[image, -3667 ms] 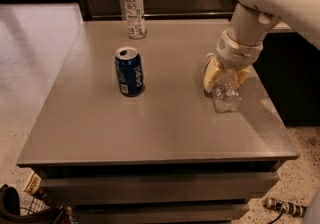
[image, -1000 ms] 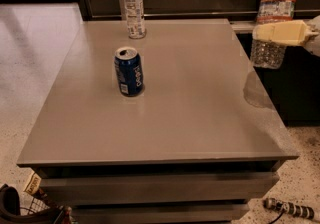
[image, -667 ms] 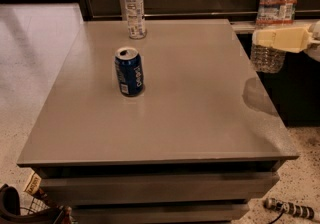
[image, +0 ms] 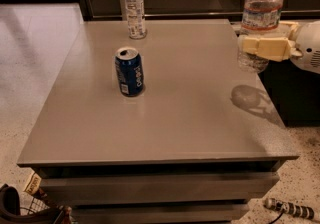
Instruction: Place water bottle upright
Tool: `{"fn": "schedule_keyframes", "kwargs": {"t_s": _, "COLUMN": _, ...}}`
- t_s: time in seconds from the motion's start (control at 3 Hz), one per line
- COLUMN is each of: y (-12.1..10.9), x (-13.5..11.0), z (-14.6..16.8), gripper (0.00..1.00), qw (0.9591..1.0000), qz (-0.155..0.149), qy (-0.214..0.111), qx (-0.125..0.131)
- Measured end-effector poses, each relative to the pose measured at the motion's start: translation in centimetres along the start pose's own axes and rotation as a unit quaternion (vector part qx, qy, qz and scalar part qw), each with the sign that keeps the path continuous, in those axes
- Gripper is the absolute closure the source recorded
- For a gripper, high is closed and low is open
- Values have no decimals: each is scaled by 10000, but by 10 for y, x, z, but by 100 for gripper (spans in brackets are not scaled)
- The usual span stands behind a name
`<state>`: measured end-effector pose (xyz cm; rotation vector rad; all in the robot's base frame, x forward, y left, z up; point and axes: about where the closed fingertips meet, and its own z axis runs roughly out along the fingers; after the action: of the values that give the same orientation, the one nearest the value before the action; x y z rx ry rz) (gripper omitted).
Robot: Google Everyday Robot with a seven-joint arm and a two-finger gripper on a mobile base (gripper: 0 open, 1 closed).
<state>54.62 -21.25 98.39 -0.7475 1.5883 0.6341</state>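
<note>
gripper (image: 252, 43) comes in from the right side of the view, at the counter's (image: 175, 118) right edge and raised above its surface. the cream fingers (image: 267, 48) lie roughly level, pointing left. they are closed around the lower half of the water bottle (image: 261, 10), one finger across the near side, the other partly seen behind the clear plastic.

water bottle: upright in the grip, white cap at the top of the view, white-and-red label band just above the fingers. its base hangs clear of the counter. i see a rounded shadow (image: 247, 99) on the grey top below it, apart from the base. the bottle sits over the right margin of the counter, about halfway back. i can't tell whether the base is fully over the top or partly past the edge.

other items i see on the counter:
- blue soda can (image: 130, 72), upright, left of centre, top opened, well apart from the held bottle.
- slimmer bottle (image: 134, 8), white cap, large label, upright near the far edge, behind the can.

floor: speckled light tile. wire basket (image: 20, 208) at lower left corner. a power strip (image: 290, 209) lies at lower right, beside the counter's base.
</note>
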Motion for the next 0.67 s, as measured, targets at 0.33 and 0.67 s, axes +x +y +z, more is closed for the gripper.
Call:
{"fn": "schedule_keyframes", "kwargs": {"t_s": 0.33, "y": 3, "x": -2, "z": 4, "gripper": 100, "qw": 9999, "qz": -159, "qy": -57, "qx": -14}}
{"fn": "schedule_keyframes", "kwargs": {"t_s": 0.67, "y": 2, "x": -1, "z": 7, "gripper": 100, "qw": 9998, "qz": -176, "qy": -70, "qx": -30}}
